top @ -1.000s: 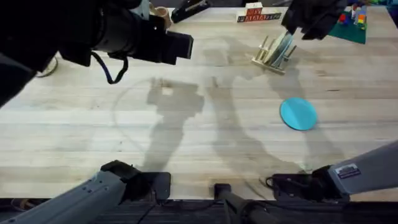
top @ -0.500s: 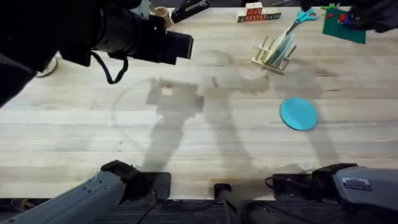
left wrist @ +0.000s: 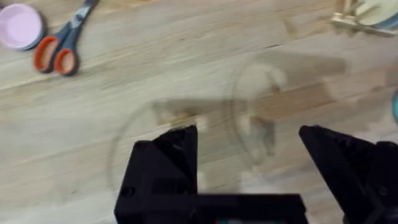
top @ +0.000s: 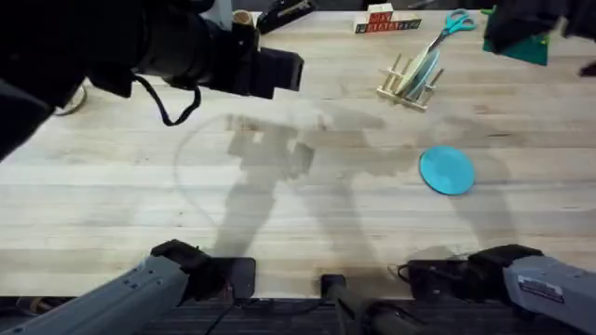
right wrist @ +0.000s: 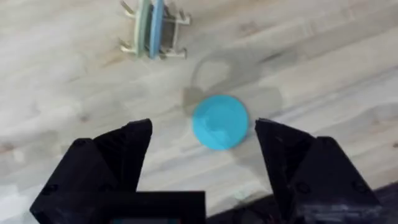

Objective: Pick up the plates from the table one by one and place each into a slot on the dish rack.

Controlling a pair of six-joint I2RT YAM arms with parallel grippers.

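— Where's your teal plate [right wrist: 219, 122]?
— Flat on the table [top: 112, 186], centred ahead of your right gripper [right wrist: 202, 146], jaws wide and empty. Rack [top: 410, 78] lies beyond.

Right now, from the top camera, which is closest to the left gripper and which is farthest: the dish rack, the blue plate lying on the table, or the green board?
Measured from the left gripper in the overhead view:
1. The dish rack, toward the far side of the table, right of the middle.
2. The blue plate, flat on the table, closer to the arms' bases than the rack.
3. The green board, in the far right corner.
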